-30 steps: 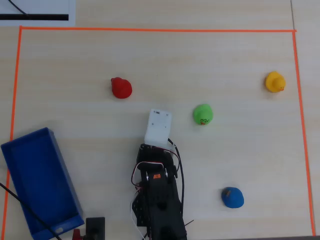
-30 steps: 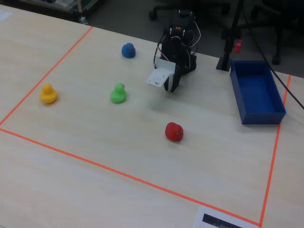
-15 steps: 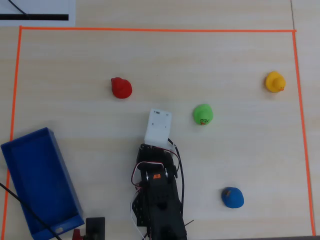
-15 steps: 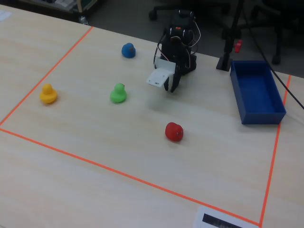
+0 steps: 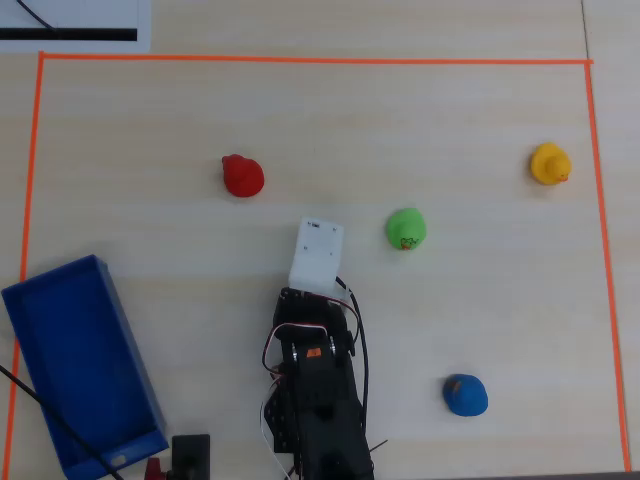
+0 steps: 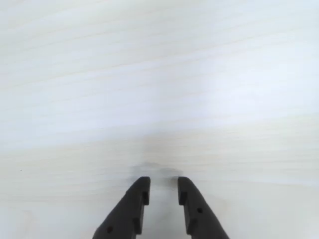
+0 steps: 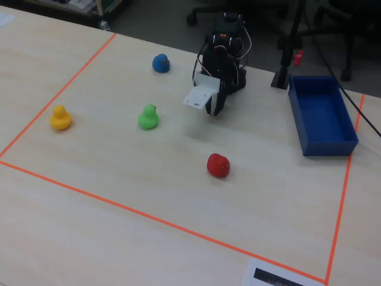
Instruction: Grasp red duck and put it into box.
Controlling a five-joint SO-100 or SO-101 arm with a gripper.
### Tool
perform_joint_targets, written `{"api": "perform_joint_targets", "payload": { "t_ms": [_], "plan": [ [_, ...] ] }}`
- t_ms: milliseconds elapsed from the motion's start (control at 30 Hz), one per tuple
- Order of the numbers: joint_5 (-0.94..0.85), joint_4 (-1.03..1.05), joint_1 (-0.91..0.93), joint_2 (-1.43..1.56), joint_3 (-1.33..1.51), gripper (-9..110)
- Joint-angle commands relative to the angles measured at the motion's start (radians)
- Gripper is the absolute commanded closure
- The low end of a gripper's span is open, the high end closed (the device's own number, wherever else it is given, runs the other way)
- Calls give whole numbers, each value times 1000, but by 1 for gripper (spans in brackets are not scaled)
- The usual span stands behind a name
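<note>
Overhead view shows the red duck (image 5: pixel 242 176) well apart from the empty, slightly parted claw (image 6: pixel 163 190).

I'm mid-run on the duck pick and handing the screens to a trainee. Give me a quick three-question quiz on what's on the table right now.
1. True or false: the red duck already lies in the blue box.
2. Multiple choice: in the overhead view, which duck sits nearest the arm's white camera housing? A) yellow duck B) green duck C) blue duck
3. Fill in: in the wrist view, the gripper has ____ between its fingertips.

Key: 1 false, it sits on the bare table, apart from the box. 2 B. 3 nothing, only a narrow gap over bare table.
</note>
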Motion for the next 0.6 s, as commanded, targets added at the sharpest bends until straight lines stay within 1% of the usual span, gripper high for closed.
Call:
{"api": "perform_joint_targets", "payload": {
  "t_ms": [0,300,400,567],
  "plan": [
    [-2,21,3,-2,2,96],
    [-2,21,3,-2,2,95],
    [-2,21,3,-2,2,101],
    [-6,21,28,-2,2,101]
  ]
}}
